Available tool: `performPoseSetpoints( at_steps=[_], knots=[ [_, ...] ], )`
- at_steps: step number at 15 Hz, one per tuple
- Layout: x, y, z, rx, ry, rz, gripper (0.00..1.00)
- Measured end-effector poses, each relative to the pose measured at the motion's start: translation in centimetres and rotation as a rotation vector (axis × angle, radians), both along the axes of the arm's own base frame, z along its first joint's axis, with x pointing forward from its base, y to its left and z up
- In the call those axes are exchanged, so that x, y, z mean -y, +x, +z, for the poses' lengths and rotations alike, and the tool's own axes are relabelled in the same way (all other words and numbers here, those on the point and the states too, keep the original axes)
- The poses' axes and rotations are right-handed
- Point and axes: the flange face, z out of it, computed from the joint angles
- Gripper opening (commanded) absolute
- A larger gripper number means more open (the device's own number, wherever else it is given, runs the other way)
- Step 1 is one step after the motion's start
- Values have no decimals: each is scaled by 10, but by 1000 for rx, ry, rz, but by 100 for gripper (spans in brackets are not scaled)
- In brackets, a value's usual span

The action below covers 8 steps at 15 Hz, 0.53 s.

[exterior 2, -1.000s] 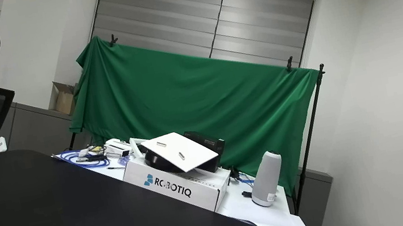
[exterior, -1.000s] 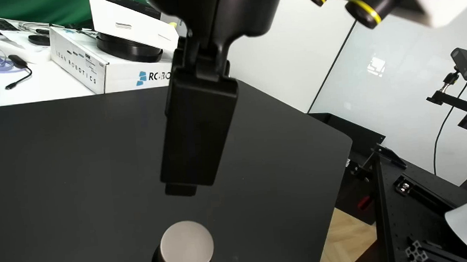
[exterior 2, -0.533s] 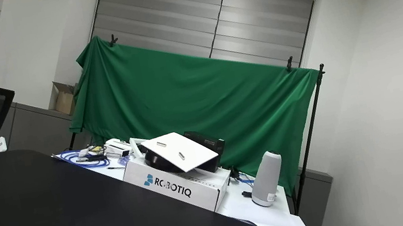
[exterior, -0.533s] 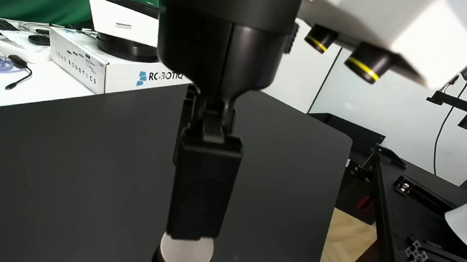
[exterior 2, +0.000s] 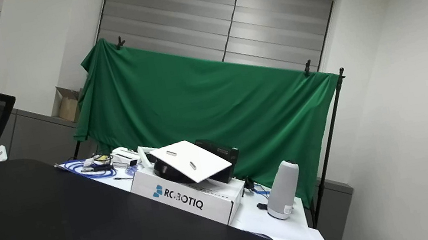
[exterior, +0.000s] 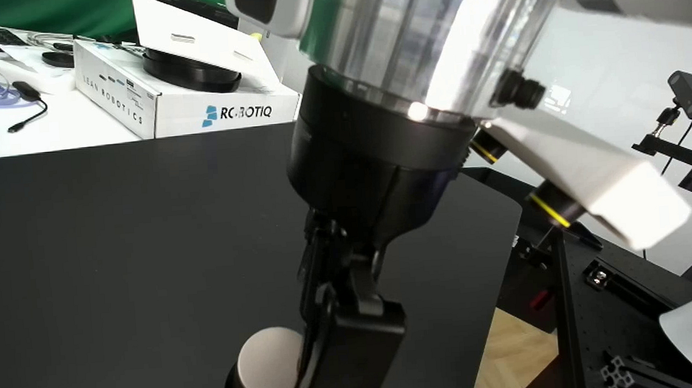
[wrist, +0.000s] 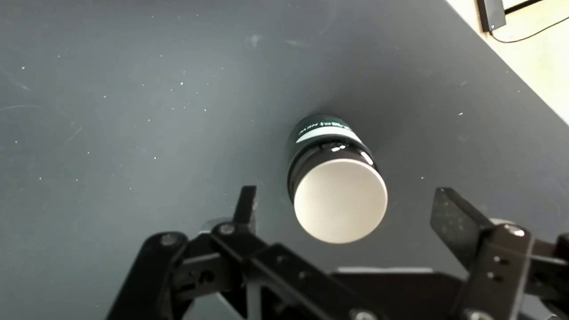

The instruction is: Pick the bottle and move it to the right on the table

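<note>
One end effector [wrist: 346, 198] has two fingers [wrist: 458, 222] spread, one bottle [wrist: 337, 179] showing between them in the wrist view, upright on one desk [wrist: 133, 133].

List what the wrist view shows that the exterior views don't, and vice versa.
Only the wrist view: printed lettering on the bottle, and a clear gap between the fingers.
Only the exterior views: the white ROBOTIQ box and the green cloth, in both.
Shared: the black table, in every view; the bottle's pale cap and the gripper, in the wrist view and in an exterior view.
</note>
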Motion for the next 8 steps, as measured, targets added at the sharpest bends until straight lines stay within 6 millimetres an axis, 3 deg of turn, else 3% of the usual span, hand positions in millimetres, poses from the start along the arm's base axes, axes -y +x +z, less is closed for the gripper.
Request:
performPoseSetpoints(
  at_steps=[8],
  knots=[
    [3,-13,-19,62,22,62,100]
  ],
)
